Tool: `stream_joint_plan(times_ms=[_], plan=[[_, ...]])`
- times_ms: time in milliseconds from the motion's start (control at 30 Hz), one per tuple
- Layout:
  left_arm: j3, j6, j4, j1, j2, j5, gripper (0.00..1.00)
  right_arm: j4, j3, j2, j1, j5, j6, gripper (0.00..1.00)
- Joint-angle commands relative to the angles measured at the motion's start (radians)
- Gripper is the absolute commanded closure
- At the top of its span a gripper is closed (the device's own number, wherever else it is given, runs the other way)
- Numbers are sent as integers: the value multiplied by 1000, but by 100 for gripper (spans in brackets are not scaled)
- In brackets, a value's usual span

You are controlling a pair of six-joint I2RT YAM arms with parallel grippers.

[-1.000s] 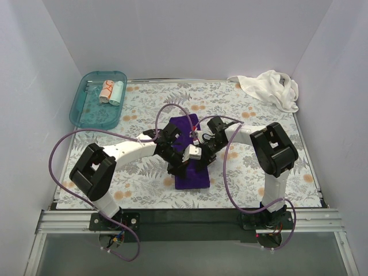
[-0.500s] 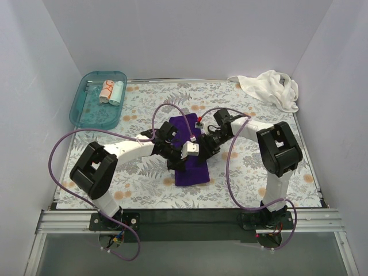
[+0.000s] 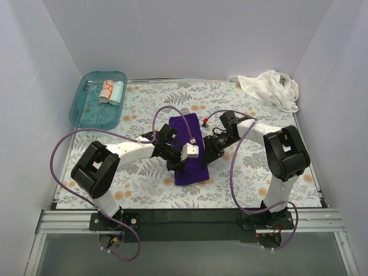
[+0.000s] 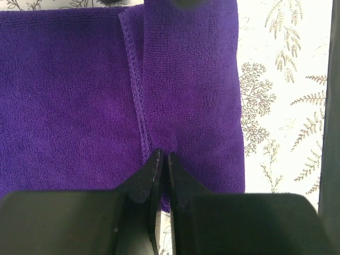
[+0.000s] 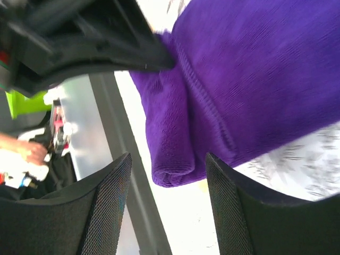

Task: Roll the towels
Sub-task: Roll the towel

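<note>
Regripping the purple towel mid-roll.

Opened the right gripper to a middling spread within the last second and swung its arm outward, leaving the 2 fingers astride the roll's right end, apparently without contact. Kept the left gripper pinched tight on the hem of that same turn, near the middle of the floral sheet. Looks like only 1 turn made so far, with most of the cloth flat beyond; probably a reset before pushing the roll on. Far right, a crumpled white towel, not yet rolled; far left, a teal tray holding 2 small rolls. On three sides, plain pale walls.
</note>
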Motion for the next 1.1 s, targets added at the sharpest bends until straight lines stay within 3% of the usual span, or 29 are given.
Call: stream_joint_plan(times_ms=[0, 133, 167, 233, 333, 500, 667, 733, 867, 1067], plan=[[-10, 33, 20, 0, 14, -65, 96, -26, -31, 13, 34, -30, -37, 46], [-16, 33, 20, 0, 11, -60, 96, -19, -35, 76, 54, 37, -45, 62], [-18, 33, 22, 0, 8, -62, 96, -9, -35, 89, 54, 69, -40, 71], [-29, 34, 23, 0, -10, -83, 96, 6, -31, 134, 54, 123, -33, 80], [-64, 34, 34, 0, -50, -138, 89, 9, -25, 178, 54, 160, -20, 83], [-163, 85, 58, 1, -211, -211, 67, 20, -31, 189, 59, 169, -20, 83], [-214, 109, 63, 3, -380, -237, 52, 18, -24, 191, 63, 172, -16, 83], [-211, 113, 69, -41, -438, -247, 40, 17, -25, 194, 62, 171, -14, 83], [-231, 123, 119, -262, -460, -443, 39, 18, -24, 208, 66, 166, -3, 83], [-288, 198, 280, -382, -396, -622, 39, 20, -21, 225, 69, 168, 7, 85]])
